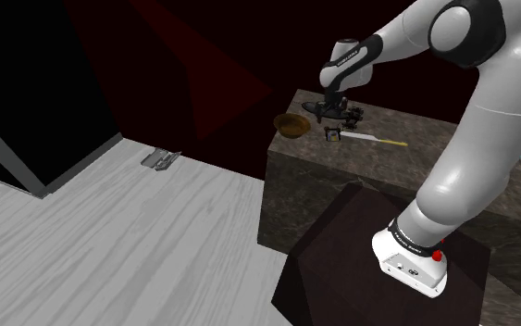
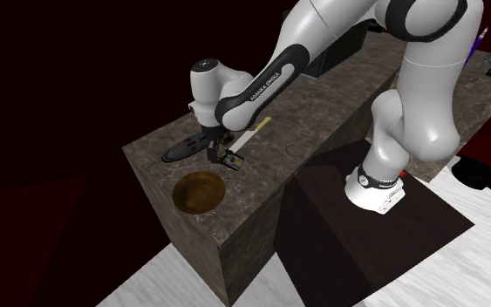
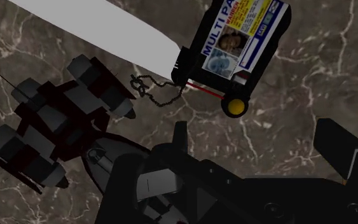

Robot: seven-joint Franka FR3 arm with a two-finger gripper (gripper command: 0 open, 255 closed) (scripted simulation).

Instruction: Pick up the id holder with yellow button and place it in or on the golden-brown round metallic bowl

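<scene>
- The pincer (image 3: 257, 137) hangs low over the marbled surface (image 2: 322, 113). Its fingers (image 3: 336, 147) are set wide, with nothing between them.
- Through the wrist view, the ID holder (image 3: 241, 41) lies flat just ahead of the fingertips, untouched. Its yellow button (image 3: 236, 107) is on the end nearest the pincer, and the printed card with two faces can be made out.
- A thin chain (image 3: 155, 92) lies beside the holder, near a white knife blade that runs away from the pincer.
- A dark toy (image 3: 56, 127) sits just beside one finger.
- The second exterior view adds the golden-brown bowl (image 2: 198, 192), on the surface near the pincer and apart from the holder.
</scene>
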